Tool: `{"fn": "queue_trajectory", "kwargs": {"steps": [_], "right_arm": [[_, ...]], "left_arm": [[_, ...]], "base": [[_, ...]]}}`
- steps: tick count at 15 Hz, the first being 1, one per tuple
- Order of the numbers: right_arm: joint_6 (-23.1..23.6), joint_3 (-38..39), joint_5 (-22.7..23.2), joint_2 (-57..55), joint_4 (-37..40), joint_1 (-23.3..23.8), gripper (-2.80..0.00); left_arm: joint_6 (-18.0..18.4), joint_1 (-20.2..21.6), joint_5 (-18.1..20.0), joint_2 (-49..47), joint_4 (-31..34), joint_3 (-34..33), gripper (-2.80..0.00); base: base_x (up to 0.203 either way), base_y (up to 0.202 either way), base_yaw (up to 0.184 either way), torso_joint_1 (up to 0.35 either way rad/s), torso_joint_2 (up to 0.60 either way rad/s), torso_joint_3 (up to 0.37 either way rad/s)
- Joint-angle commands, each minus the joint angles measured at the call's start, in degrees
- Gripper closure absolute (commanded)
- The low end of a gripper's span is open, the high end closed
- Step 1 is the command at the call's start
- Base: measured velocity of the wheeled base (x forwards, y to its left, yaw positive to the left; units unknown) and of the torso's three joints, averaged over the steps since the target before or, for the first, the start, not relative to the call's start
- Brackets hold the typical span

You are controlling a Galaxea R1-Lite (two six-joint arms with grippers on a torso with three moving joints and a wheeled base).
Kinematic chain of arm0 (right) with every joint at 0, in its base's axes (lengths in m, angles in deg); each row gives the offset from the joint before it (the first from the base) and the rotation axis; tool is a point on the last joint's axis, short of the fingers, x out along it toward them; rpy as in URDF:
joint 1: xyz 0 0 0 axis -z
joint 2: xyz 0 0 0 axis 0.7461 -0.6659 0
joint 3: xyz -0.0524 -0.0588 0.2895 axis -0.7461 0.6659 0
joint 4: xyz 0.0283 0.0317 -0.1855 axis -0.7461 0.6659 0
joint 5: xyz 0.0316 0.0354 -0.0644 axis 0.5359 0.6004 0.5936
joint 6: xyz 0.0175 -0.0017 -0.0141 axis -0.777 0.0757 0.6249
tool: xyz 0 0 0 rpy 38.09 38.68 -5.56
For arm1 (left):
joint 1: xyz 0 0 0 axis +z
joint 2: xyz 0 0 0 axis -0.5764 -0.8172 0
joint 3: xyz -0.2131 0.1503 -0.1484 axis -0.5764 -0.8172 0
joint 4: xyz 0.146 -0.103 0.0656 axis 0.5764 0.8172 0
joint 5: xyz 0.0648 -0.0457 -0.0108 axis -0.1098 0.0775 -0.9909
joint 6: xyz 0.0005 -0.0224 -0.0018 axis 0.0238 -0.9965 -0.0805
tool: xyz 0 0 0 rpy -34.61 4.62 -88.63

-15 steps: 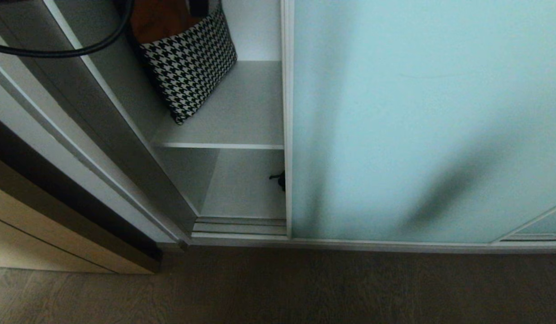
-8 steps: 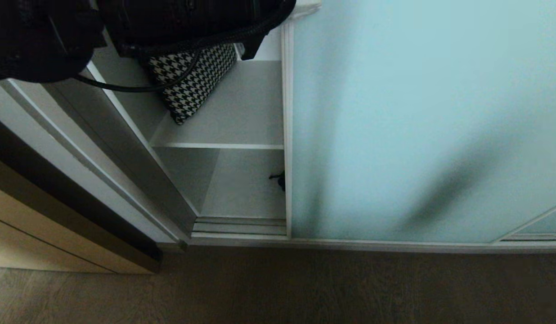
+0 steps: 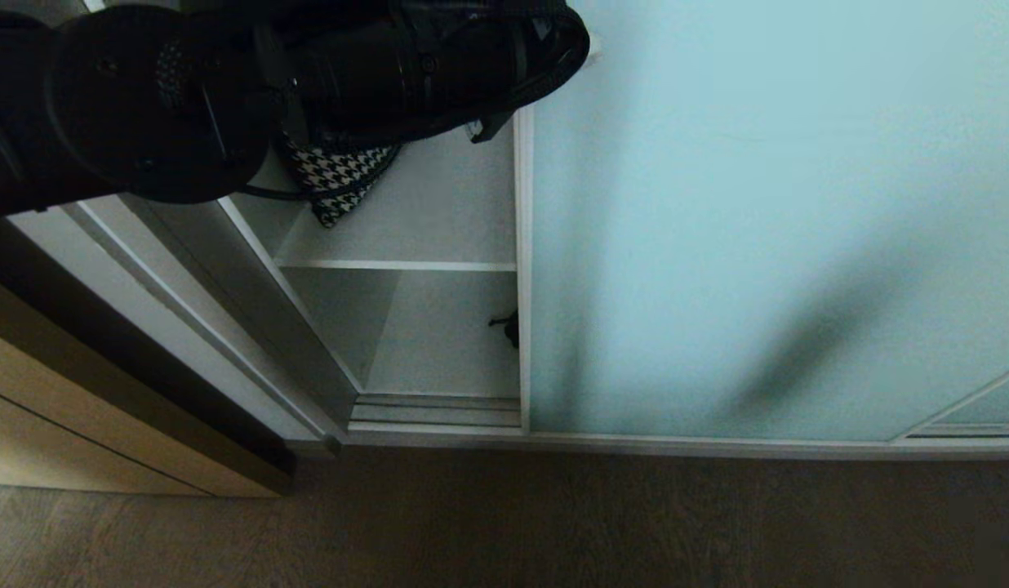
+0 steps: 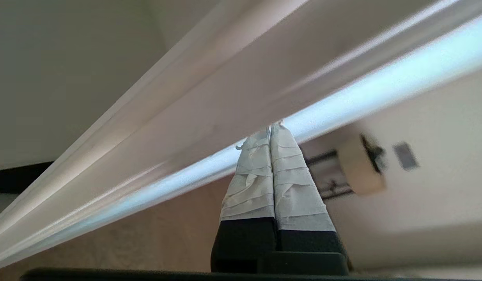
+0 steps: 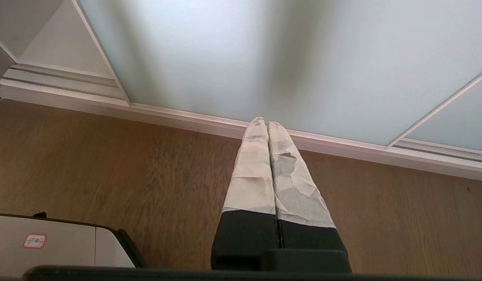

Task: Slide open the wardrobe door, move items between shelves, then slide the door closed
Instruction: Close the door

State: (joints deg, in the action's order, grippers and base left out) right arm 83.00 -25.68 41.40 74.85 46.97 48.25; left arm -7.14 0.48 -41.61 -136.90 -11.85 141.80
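Above the upper shelf [image 3: 423, 220], left arm [image 3: 227, 82] newly swung in, jaws closed and empty, at the half-open door [image 3: 757, 229]; bag [image 3: 511, 327] lies on upper shelf. Right gripper [image 5: 267, 124] idle, closed.

Head view: looks from high up, forward and down at the sliding wardrobe door [image 3: 766, 229], the shelves [image 3: 406, 265] in the open gap, and the wood floor [image 3: 504, 523]. The left arm [image 3: 227, 82] is very near the lens and fills the top left.
Left wrist view: sits behind the left gripper [image 4: 271, 125] and looks along its taped fingers, very close to the door's frame edge. The picture is tilted.
Right wrist view: sits low behind the right gripper [image 5: 263, 119] and faces the foot of the door [image 5: 264, 58] over the floor [image 5: 108, 175].
Shared: head and right wrist views both show the door, its bottom track and the floor.
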Motion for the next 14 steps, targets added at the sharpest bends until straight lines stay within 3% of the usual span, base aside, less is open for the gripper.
{"fn": "queue_trajectory", "kwargs": {"steps": [1, 6, 9, 14], "right_arm": [[-0.01, 0.0, 0.03, 0.01, -0.1, 0.0, 0.0], [0.08, 0.0, 0.03, 0.01, -0.01, 0.0, 0.0], [0.01, 0.09, 0.03, 0.01, -0.01, 0.0, 0.0], [0.02, 0.09, 0.03, 0.01, -0.01, -0.02, 0.0]], "left_arm": [[-0.01, 0.09, -2.14, 2.37, -0.05, -1.21, 0.0], [2.62, 0.74, -3.71, 10.25, 0.12, -7.35, 0.0], [6.16, 1.97, -9.05, 10.7, 0.04, -7.71, 0.0], [7.51, 6.33, -10.43, 12.92, 0.62, -7.64, 0.0]], "base": [[0.0, 0.0, 0.0, 0.0, 0.0, 0.0], [0.0, 0.0, 0.0, 0.0, 0.0, 0.0], [0.0, 0.0, 0.0, 0.0, 0.0, 0.0], [0.0, 0.0, 0.0, 0.0, 0.0, 0.0]]}}
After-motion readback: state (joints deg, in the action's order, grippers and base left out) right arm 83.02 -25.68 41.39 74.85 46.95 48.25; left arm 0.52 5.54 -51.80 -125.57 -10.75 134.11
